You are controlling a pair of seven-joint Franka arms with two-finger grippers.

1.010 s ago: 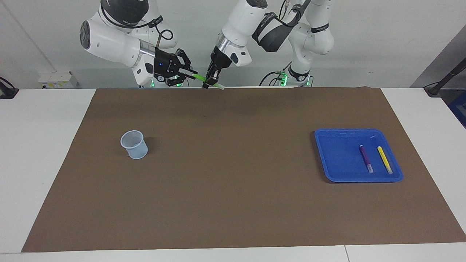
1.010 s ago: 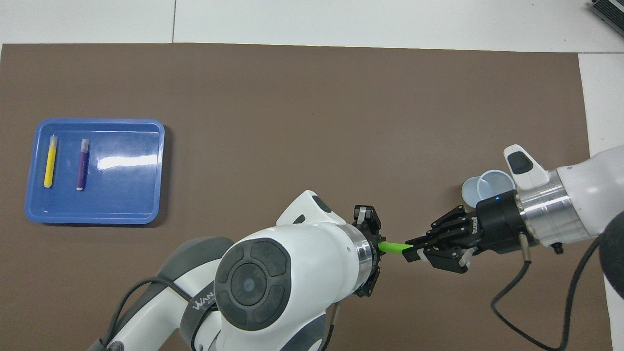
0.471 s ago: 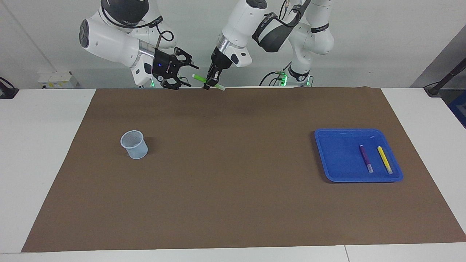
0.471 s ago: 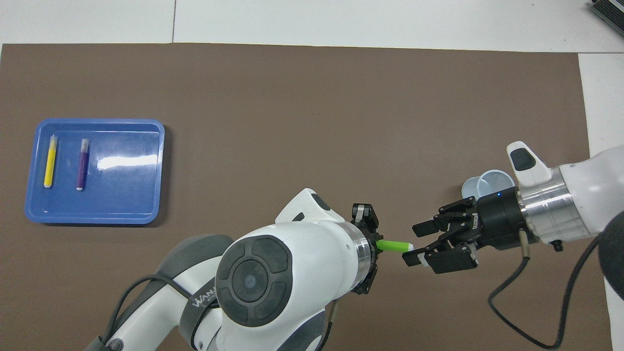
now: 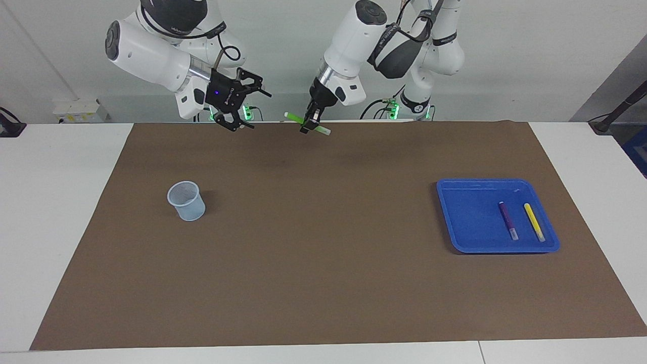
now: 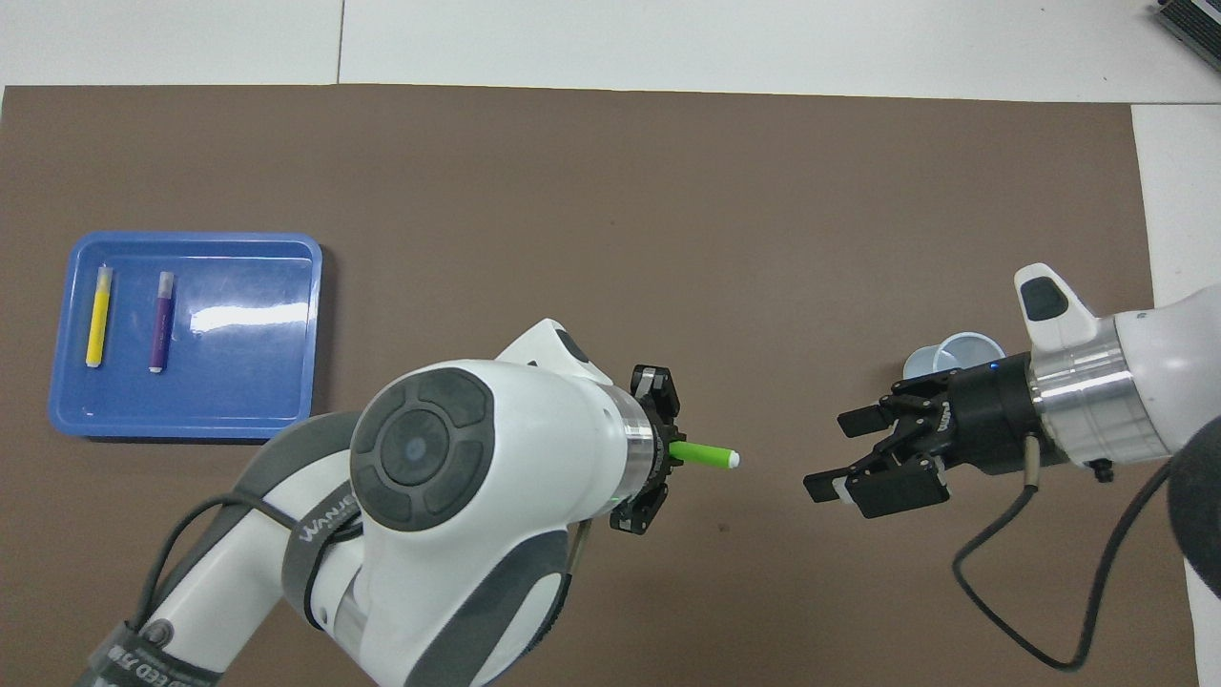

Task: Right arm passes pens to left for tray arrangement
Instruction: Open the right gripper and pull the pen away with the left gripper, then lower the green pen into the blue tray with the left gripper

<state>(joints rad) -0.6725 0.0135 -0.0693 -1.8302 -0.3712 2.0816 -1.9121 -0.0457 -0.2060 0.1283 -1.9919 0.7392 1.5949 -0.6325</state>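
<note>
A: What is gripped by the left gripper?

B: The green pen is clamped in its fingers near the top centre of the facing view, tilted. In the overhead view only the pen's pale-tipped end is seen; the rest is hidden by the arm's wrist.

A: And the right gripper?

B: Its fingers are spread wide with nothing held, upper left of the facing view, well apart from the pen.

A: Where are the others placed?

B: The purple pen and yellow pen are laid side by side in the blue tray, at right. The pale cup is half covered by the right wrist from overhead, on the brown surface.
</note>
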